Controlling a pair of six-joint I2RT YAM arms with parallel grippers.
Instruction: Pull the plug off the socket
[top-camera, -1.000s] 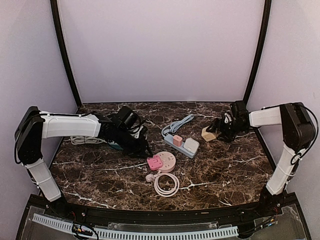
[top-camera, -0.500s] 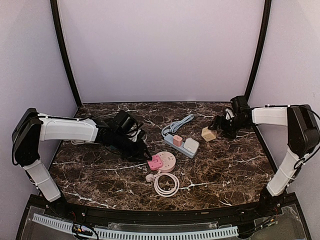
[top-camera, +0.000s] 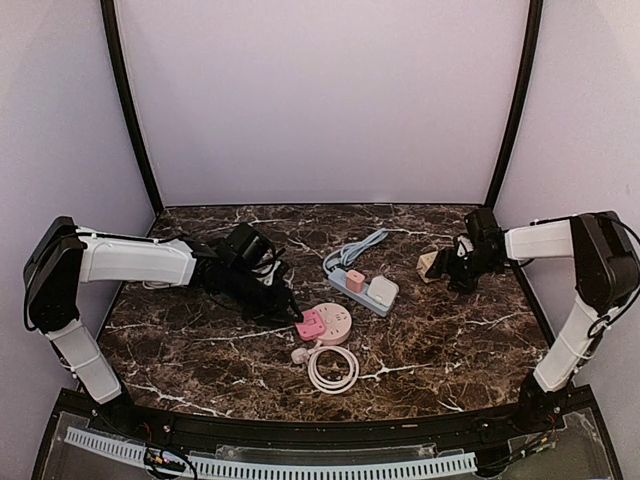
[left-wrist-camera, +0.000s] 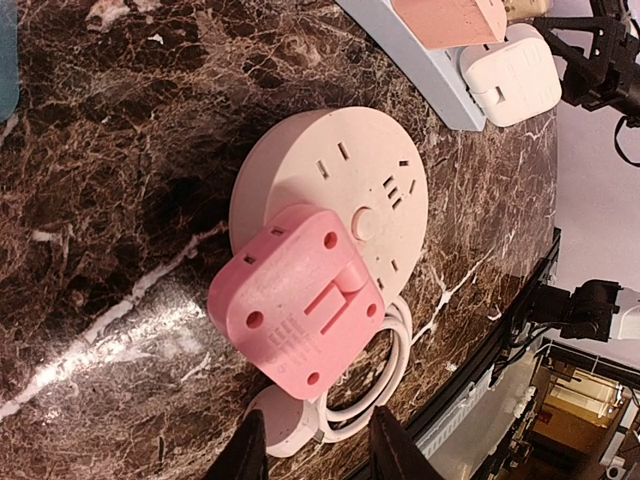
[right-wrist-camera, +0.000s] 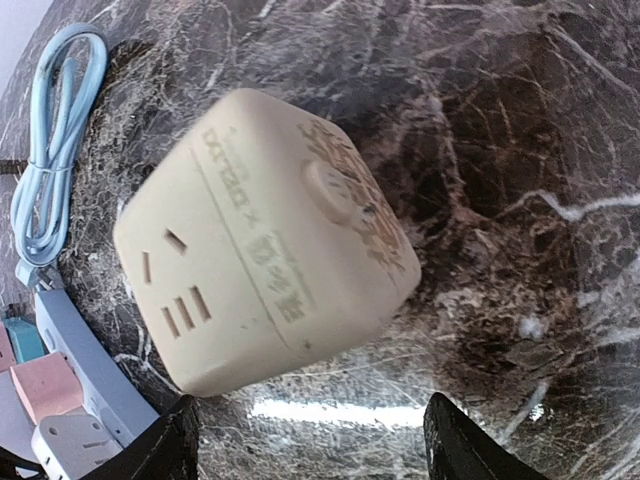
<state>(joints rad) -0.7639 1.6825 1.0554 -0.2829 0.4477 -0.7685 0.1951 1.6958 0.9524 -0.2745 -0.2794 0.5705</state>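
A pink plug (left-wrist-camera: 297, 297) sits in a round pale-pink socket (left-wrist-camera: 340, 180) near the table's middle; they also show in the top view, plug (top-camera: 309, 325) and socket (top-camera: 338, 320). My left gripper (left-wrist-camera: 318, 455) is open, its fingertips (left-wrist-camera: 250, 450) just short of the plug's near edge, touching nothing; in the top view it (top-camera: 293, 311) is at the plug's left. My right gripper (right-wrist-camera: 315, 440) is open wide, just short of a beige cube socket (right-wrist-camera: 260, 260), which lies tilted at the back right (top-camera: 428, 263).
A blue power strip (top-camera: 352, 290) holds a pink adapter (top-camera: 355, 281) and a white adapter (top-camera: 382, 291), its blue cable (top-camera: 360, 248) behind. The round socket's white cable (top-camera: 332, 368) lies coiled in front, its white plug (left-wrist-camera: 285, 430) on the table at the coil's left.
My left gripper has stayed by the pink plug. My right gripper has drawn back to the right, and the beige cube has shifted right and tipped.
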